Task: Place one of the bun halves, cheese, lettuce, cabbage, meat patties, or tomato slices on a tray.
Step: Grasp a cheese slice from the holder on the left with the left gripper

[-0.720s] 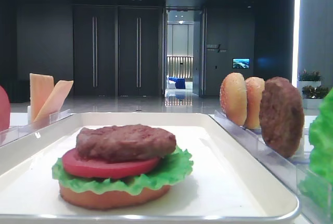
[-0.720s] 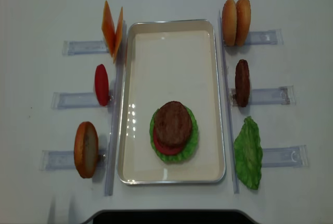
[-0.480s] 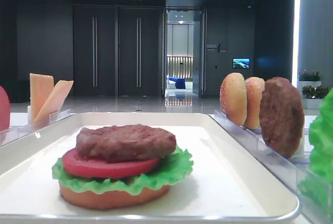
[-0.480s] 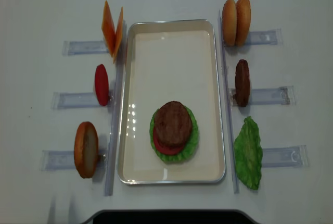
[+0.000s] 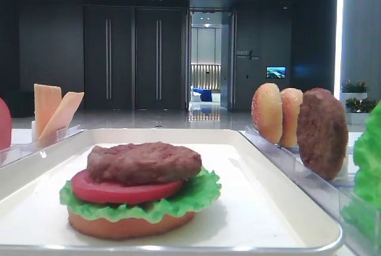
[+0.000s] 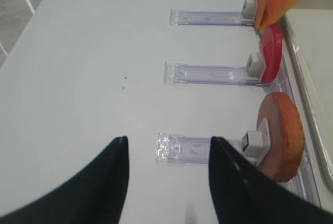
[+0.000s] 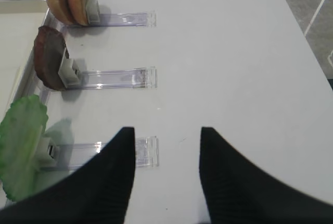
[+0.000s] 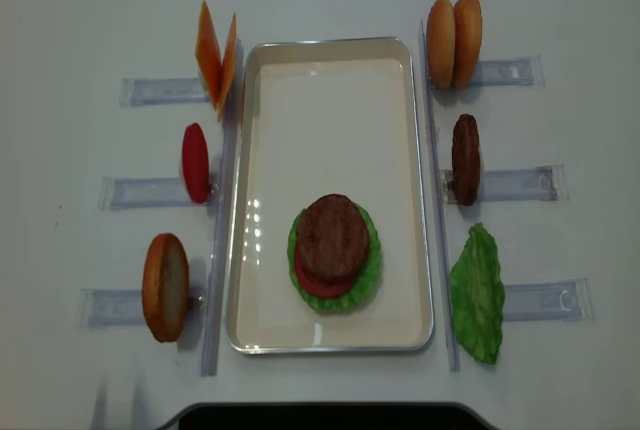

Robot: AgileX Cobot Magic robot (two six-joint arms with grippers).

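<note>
Both your grippers hang open and empty: left gripper lower frame, right gripper too. Patty stack sits lower-center in tray.

Tray sits mid-table; in its near half a stack: bun base, w/ lettuce, tomato slice, then patty on top. Left of tray, far to near, each upright in a rack: two cheese slices, a tomato slice, a bun half. Right of tray, far to near: two bun halves, a patty, a lettuce leaf, also in racks.
</note>
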